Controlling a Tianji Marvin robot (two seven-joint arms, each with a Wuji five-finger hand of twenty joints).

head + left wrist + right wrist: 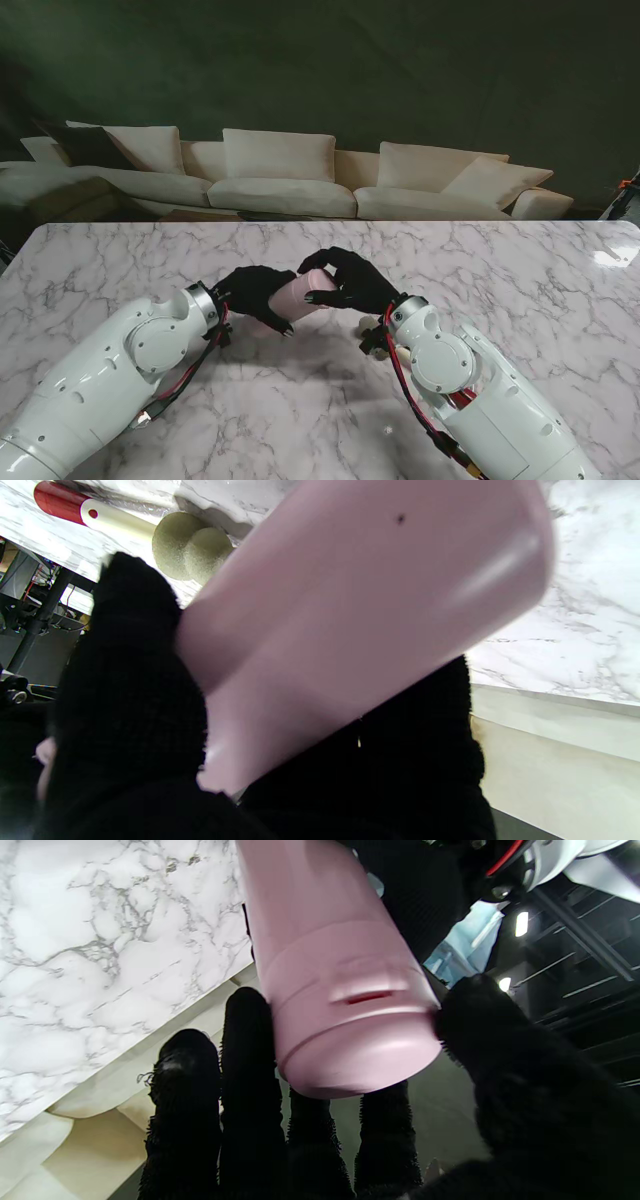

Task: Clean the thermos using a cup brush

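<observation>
Stand view is showing us holding the pink thermos above the table, left hand wrapping its smooth, rigid, likely slippery body, right hand fingers opening around the lid end.

Marble table — cream sofa behind.

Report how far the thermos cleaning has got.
Done: the pink thermos is off the marble table, held by the left hand on its body, with the right hand around the lid end. In hand: the right hand is opening around the lid, which looks still on. Left: opening it, then brushing; the cup brush lies untouched on the table.
</observation>
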